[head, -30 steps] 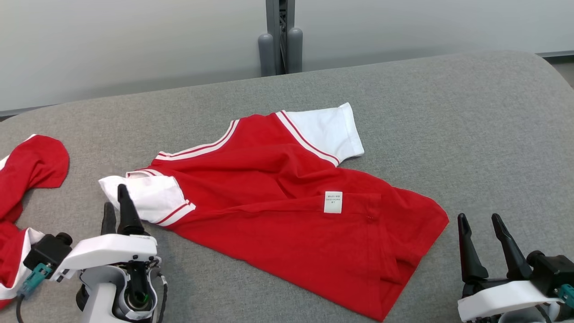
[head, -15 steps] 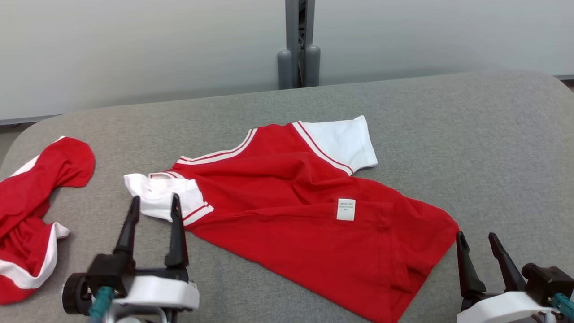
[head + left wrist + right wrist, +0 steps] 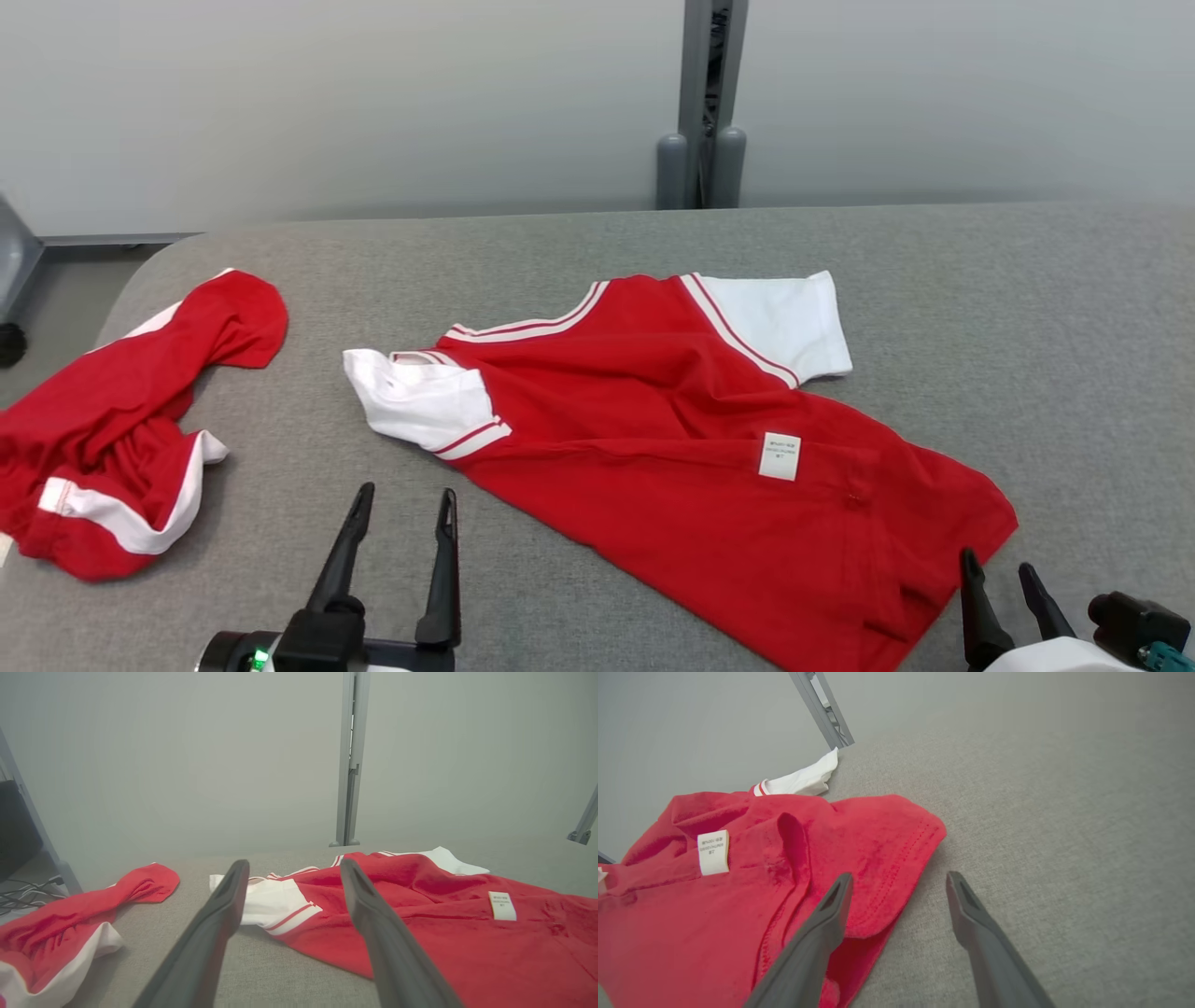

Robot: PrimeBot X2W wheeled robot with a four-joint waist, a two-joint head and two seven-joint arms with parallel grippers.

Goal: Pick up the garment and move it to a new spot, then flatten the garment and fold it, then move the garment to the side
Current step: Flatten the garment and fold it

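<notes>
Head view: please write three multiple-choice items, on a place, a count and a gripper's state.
1. Where is the white label? A: on the red body of the spread shirt. B: on a white sleeve. C: on the floor.
2. How many garments lie on the grey surface? A: one. B: two. C: three.
3. The left gripper is A: shut on a sleeve. B: open and empty. C: shut and empty.
Answers: 1 A, it sits on red cloth; 2 B, the spread shirt plus a crumpled garment; 3 B, its jaws stand apart with nothing between.
</notes>
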